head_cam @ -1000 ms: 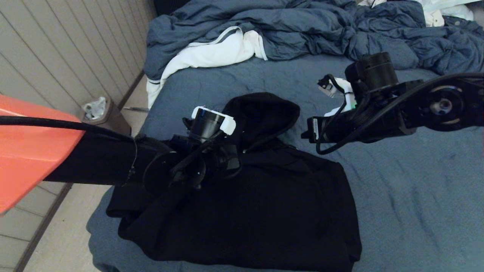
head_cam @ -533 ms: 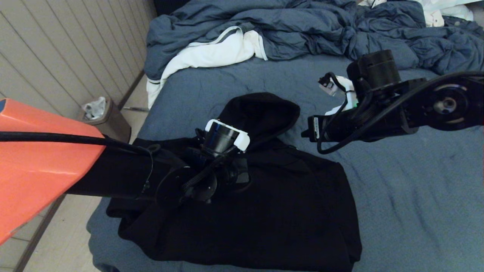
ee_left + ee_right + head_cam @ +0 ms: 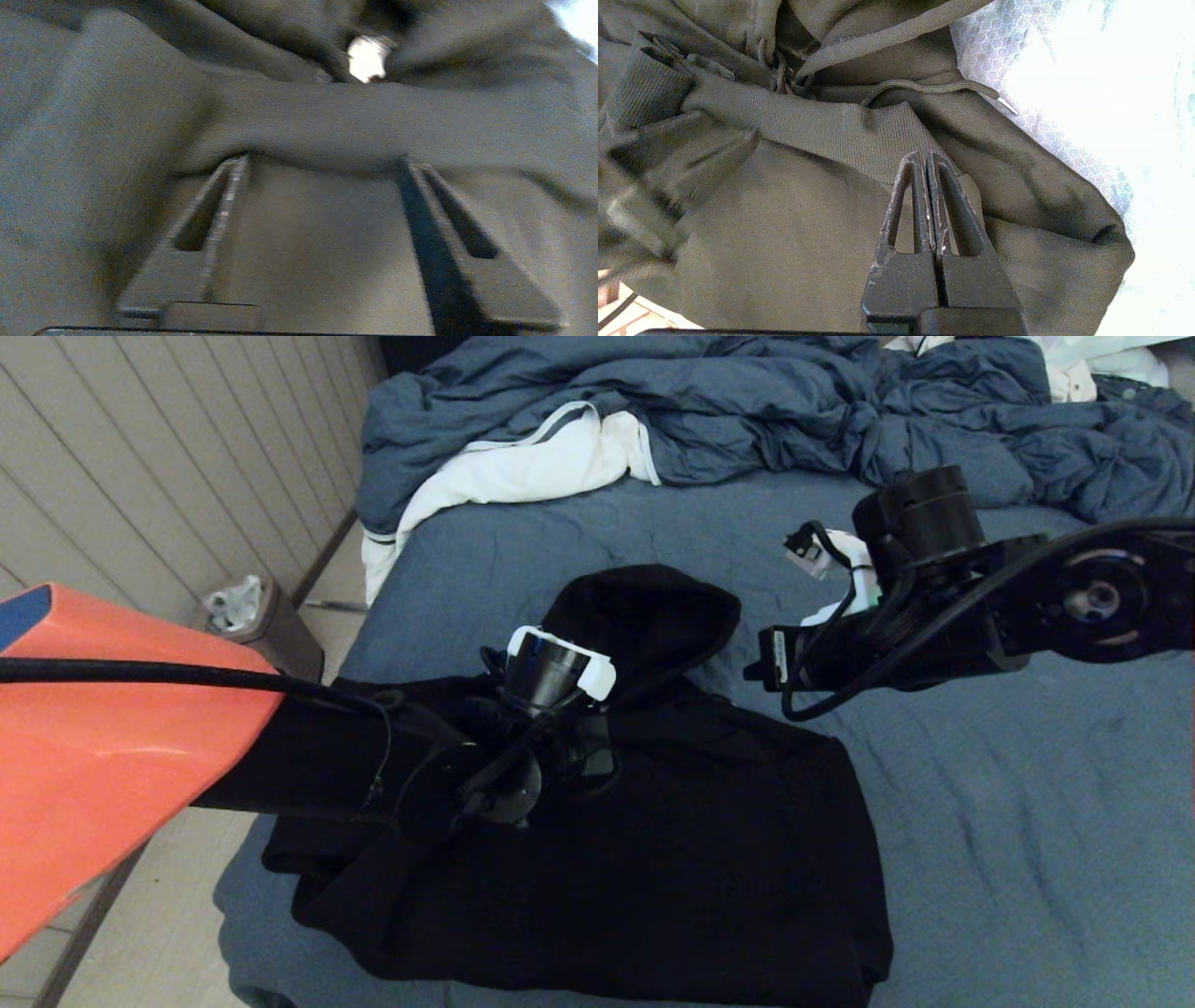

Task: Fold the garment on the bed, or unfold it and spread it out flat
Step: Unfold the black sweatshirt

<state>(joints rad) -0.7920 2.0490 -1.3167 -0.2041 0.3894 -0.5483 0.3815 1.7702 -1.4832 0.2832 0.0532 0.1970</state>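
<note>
Hoodie (image 3: 653, 859) lies on the bed (image 3: 1027, 821) at the near-left corner, roughly 7 o'clock in the head view. Looks mostly folded: body is a compact near-rectangular slab, sleeves tucked in over the top, hood (image 3: 644, 616) sticking out at 12 o'clock of the slab, not folded in. Left edge at 9 o'clock is lumpy, fabric bunched in layers there. My read: sleeve folds done; hood tuck and a final halving are probably left, plus tidying that bunched edge.

Left gripper (image 3: 322, 163) is down on the hoodie near the collar, jaws spread wide, tips buried under a thick roll of black fabric lying across them. Nothing pinched between them as far as I can see.

Right gripper (image 3: 924, 161) hovers over the collar area at about 2 o'clock of the slab, jaws pressed together, empty, tips over a ribbed band (image 3: 822, 128).

Materials: thick soft fleece-like knit, matte black, holds rounded folds rather than sharp creases. Ribbed band has a tighter, stiffer weave. Flat drawcord (image 3: 934, 87) with a pale tip runs along the hood seam. Sheet is blue-grey, fine texture, lightly wrinkled. Rumpled duvet (image 3: 747, 411) and white cloth with grey stripes (image 3: 523, 467) sit at 12 o'clock, well apart from the hoodie.
</note>
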